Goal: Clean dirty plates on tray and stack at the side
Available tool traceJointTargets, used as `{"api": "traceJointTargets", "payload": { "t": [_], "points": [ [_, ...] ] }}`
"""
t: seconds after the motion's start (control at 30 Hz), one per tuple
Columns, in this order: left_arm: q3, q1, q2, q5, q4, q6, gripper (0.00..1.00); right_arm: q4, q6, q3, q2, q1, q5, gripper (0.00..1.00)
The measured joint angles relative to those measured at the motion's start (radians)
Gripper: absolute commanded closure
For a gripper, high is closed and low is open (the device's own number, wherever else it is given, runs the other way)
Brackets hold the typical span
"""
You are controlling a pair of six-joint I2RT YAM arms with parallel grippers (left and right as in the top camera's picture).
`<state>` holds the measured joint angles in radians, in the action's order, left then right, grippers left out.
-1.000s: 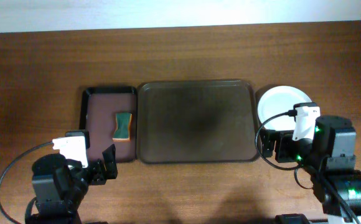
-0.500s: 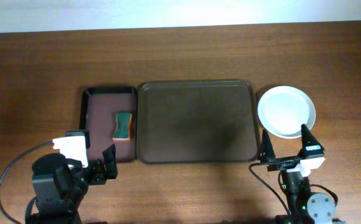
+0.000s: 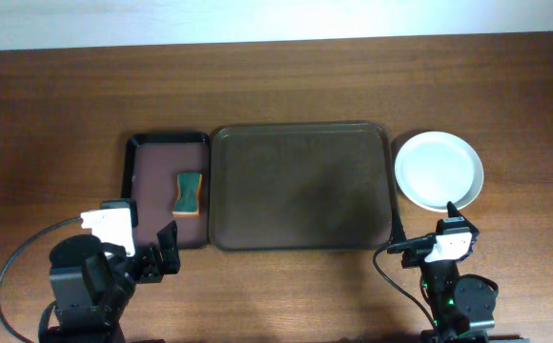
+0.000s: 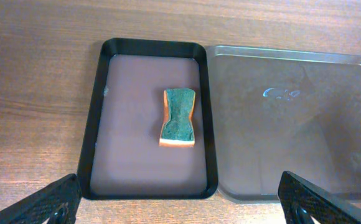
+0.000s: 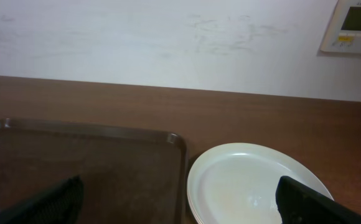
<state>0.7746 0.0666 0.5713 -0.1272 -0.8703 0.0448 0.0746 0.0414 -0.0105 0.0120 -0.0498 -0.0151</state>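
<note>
Right arm [image 3: 453, 286] drawn back; plates [image 3: 439, 170] stacked right of the tray [image 3: 300, 186].

Overhead: a second ago your right arm covered the plates' near rim. It now sits back at the table's [image 3: 286, 86] near edge, with one fingertip overlapping that rim in this view, while the left arm [image 3: 95, 276] has not shifted. The plates lie on the table just beside the tray's right rim, and the narrow tray [image 3: 153, 191] holding the sponge [image 3: 191, 192] sits against its left rim. Wide bare wood lies beyond all three. Left wrist: your left gripper [image 4: 179, 183] is spread wide with nothing between its fingers, and the sponge lies ahead, mid-tray. Right wrist: your right gripper [image 5: 179, 183] likewise stands apart and empty. The plates show layered rims, the top one plain white, with a thin strip of table between them and the tray's corner.
</note>
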Motion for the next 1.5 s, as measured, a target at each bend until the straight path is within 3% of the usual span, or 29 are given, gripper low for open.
{"api": "traceJointTargets", "payload": {
  "t": [0.27,0.37,0.53,0.63,0.67,0.8,1.5],
  "points": [
    [0.000,0.000,-0.007,0.000,-0.005,0.000,0.00,0.000,0.001,0.000,0.000,0.000,0.000,0.01],
    [-0.063,0.000,-0.122,0.008,0.056,0.000,0.01,0.000,0.002,0.000,-0.002,0.000,0.000,0.01],
    [-0.530,-0.003,-0.507,0.011,0.480,0.000,0.01,0.000,0.005,0.000,-0.001,0.000,0.000,0.01],
    [-0.703,-0.048,-0.556,0.038,0.846,0.000,0.01,0.000,0.005,0.000,-0.002,0.000,0.000,0.01],
    [-0.740,-0.064,-0.557,0.060,0.895,-0.002,0.01,0.000,0.006,0.000,-0.002,0.000,0.000,0.01],
    [-0.760,-0.071,-0.560,0.083,0.791,-0.035,0.01,0.000,0.008,0.000,-0.002,-0.001,0.000,0.01],
    [-0.760,-0.071,-0.560,0.083,0.792,-0.045,0.00,0.000,0.007,0.000,-0.002,-0.001,0.000,0.01]
  ]
}}
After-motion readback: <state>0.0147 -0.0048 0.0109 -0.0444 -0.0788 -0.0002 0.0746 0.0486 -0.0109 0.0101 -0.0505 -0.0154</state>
